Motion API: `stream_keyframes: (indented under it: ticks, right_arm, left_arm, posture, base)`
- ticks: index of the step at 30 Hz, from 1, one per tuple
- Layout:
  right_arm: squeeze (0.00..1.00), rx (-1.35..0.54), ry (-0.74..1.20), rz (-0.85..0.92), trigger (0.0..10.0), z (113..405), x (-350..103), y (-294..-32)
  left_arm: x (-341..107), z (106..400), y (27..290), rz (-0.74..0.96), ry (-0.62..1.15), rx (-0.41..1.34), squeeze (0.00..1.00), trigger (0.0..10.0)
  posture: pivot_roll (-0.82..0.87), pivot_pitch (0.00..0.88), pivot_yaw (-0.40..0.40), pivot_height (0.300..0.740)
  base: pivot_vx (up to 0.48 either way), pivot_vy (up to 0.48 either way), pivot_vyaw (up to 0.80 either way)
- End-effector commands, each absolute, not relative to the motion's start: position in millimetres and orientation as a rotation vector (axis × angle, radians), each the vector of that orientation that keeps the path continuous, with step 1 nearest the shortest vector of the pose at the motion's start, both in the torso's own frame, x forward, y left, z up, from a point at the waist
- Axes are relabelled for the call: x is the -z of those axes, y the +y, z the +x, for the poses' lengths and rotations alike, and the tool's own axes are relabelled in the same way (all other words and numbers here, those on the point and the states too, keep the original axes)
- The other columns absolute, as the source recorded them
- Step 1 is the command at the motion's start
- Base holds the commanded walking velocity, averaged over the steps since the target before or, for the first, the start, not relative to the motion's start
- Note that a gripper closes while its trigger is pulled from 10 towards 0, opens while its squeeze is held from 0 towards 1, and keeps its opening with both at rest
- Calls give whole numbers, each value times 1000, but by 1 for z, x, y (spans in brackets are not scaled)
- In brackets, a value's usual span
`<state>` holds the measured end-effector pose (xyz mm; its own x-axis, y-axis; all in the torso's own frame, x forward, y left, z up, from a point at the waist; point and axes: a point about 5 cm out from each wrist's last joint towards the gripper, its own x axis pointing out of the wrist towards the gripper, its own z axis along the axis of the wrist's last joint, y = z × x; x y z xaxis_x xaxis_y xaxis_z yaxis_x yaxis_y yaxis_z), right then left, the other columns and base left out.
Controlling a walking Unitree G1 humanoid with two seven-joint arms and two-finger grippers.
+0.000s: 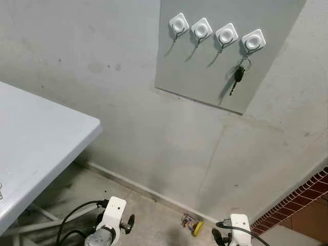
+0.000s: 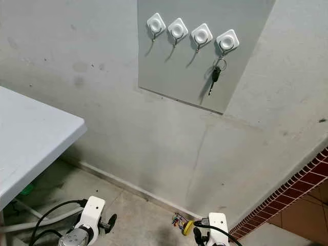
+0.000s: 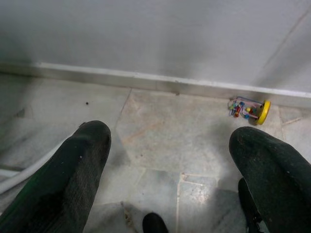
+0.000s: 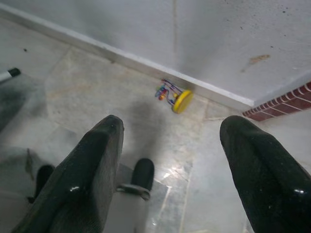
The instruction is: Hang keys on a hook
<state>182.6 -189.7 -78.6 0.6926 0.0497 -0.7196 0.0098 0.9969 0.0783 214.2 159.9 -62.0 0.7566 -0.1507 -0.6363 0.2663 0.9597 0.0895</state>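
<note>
- Black fingers of the left hand point(image 3: 170, 179) are spread wide w/ nothing between them, low over the floor point(image 3: 160, 131); arm hangs idle.
- Right hand point(image 4: 170, 165) same story: fingers wide apart, empty, low over the floor tiles.
- Small toy point(image 1: 192, 224) w/ a yellow disc and coloured beads lies on the floor at the wall's foot, well below the grey board and nearer than it, between the two arms in the head view.
- White tabletop point(image 1: 36, 138) juts in well to the left of the board and lower; another key lies on it, just in sight at the head view's left edge.
- Grey board point(image 1: 205, 77) on the wall carries four white hooks point(image 1: 217, 32) in a row.
- Keys point(image 1: 239, 75) hang from the rightmost hook of the board: a metal ring over the hook, a black-headed key dangling straight down beneath, blade lowest, close against the board.
- With the other key still on the table, task looks not done yet; both hands well below the board and apart from the keys.
- Handling, my guess: light, rigid metal + hard plastic head, not fragile. Ring is thin and smooth, so slippery and prone to swing/rotate. Best hold = pinch the flat black head across its faces, leaving the ring free to drop over a hook.
</note>
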Motion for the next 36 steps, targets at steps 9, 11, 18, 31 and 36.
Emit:
stream_keyframes:
  ticks: [9,11,18,31,36]
  right_arm:
    - [0,-15,703,119,10000,197,69,-185]
    - [0,-19,680,123,10000,199,67,-183]
    - [0,-22,485,145,10000,222,46,-184]
    - [0,-34,109,105,10000,259,-15,-193]
    - [0,-46,-9,92,10000,267,-45,-191]
  left_arm:
    - [52,226,159,68,592,199,0,10000]
    - [50,228,160,57,576,192,0,10000]
    - [30,250,157,13,448,183,0,10000]
    - [-24,290,160,-41,152,200,0,10000]
    - [-55,304,157,-76,25,200,0,10000]
  posture:
    - [7,0,-44,740]
    - [0,0,-41,740]
    - [0,0,-35,740]
    - [-1,0,-29,740]
    - [1,0,-27,740]
  base:
    - [0,0,0]
    - [0,0,0]
    - [0,0,0]
    - [0,0,0]
    - [0,0,0]
